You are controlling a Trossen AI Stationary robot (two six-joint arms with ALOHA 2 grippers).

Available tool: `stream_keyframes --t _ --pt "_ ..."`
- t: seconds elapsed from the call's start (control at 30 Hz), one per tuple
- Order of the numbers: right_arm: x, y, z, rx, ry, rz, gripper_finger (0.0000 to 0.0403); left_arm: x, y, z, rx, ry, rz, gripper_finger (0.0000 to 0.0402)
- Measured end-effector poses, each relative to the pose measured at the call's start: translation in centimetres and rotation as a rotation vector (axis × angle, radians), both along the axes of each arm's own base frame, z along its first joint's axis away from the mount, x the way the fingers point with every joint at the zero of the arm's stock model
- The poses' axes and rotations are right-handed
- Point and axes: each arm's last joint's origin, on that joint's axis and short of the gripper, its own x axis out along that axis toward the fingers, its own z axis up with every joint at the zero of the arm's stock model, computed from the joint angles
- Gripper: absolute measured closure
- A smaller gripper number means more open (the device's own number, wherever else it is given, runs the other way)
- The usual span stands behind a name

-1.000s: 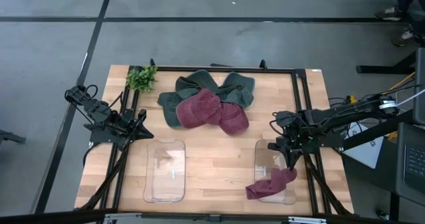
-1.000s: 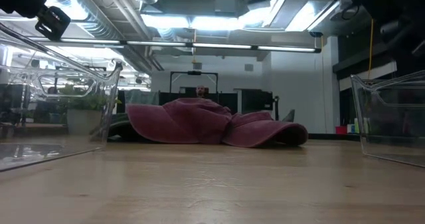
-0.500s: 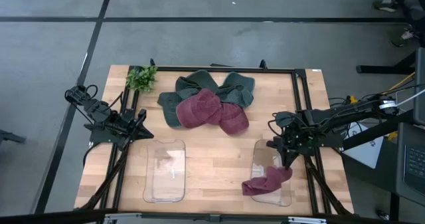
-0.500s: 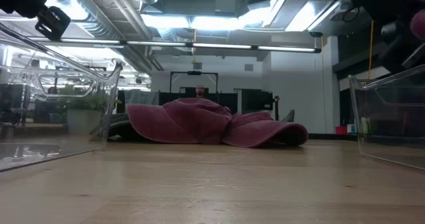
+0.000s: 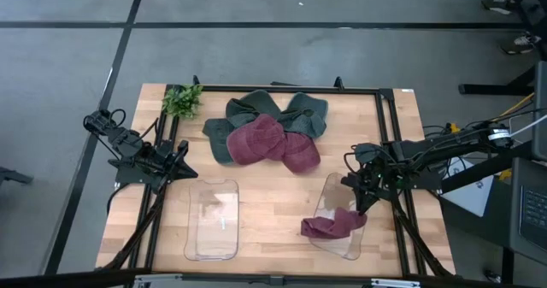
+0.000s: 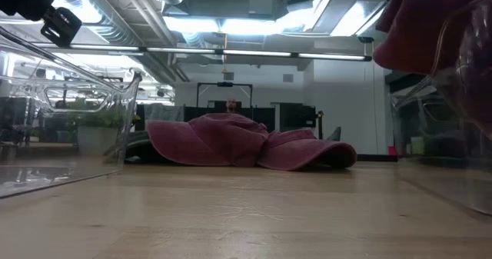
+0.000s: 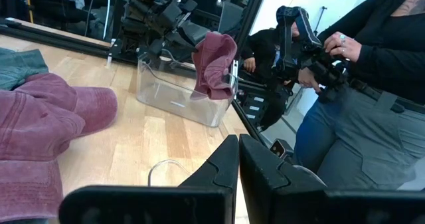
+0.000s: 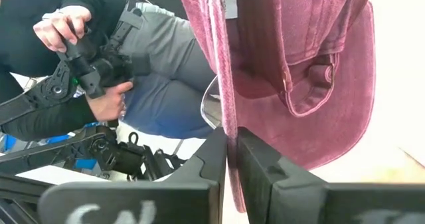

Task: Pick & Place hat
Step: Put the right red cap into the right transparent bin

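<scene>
A maroon hat hangs over the wall of the clear bin at the table's near right, and my right gripper is shut on it. In the left wrist view the hat drapes over the bin's end wall. More maroon and green hats lie in a pile at the far middle. My left gripper waits shut and holding nothing at the table's left edge. My right gripper pinches the edge of the maroon hat between its two fingers. It comes from the table's right, slanting slightly down. The hat's crown hangs beyond the fingertips and lies over the bin's wall. Whether the fingers also catch the bin's rim, I cannot tell.
A second clear bin stands at the near left. A small green plant sits at the far left corner. A black frame rail runs along the table's right side. A person stands beyond the table's right edge.
My right gripper has rolled at the wrist and swung a little toward the table's left with the hat. The hat has moved left across the bin. The right bin has turned with it, its near end swinging left and its wall rising in the low view.
</scene>
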Motion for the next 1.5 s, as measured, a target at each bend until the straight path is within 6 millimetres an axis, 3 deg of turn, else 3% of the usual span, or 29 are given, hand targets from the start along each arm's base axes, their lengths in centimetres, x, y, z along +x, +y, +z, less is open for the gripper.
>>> stream_keyframes --t 0.23,0.5,0.83,1.27,1.5 --pt "0.0 0.0 0.3 0.023 0.025 -0.017 0.0369 0.0 0.0 0.0 0.0 0.0 0.0 0.0389" --pt "0.1 0.0 2.7 0.018 -0.017 -0.039 0.037 0.0 0.0 0.0 0.0 0.0 0.0 0.0389" --pt "-1.0 -0.4 3.2 -0.151 -0.068 -0.117 0.0368 0.0 0.0 0.0 0.0 0.0 0.0 0.0393" --pt "-1.1 -0.5 3.0 -0.182 -0.057 -0.146 0.0254 0.0 0.0 0.0 0.0 0.0 0.0 0.0391" --pt "-1.0 -0.5 3.4 -0.187 -0.071 -0.152 0.0244 0.0 0.0 0.0 0.0 0.0 0.0 0.0389"
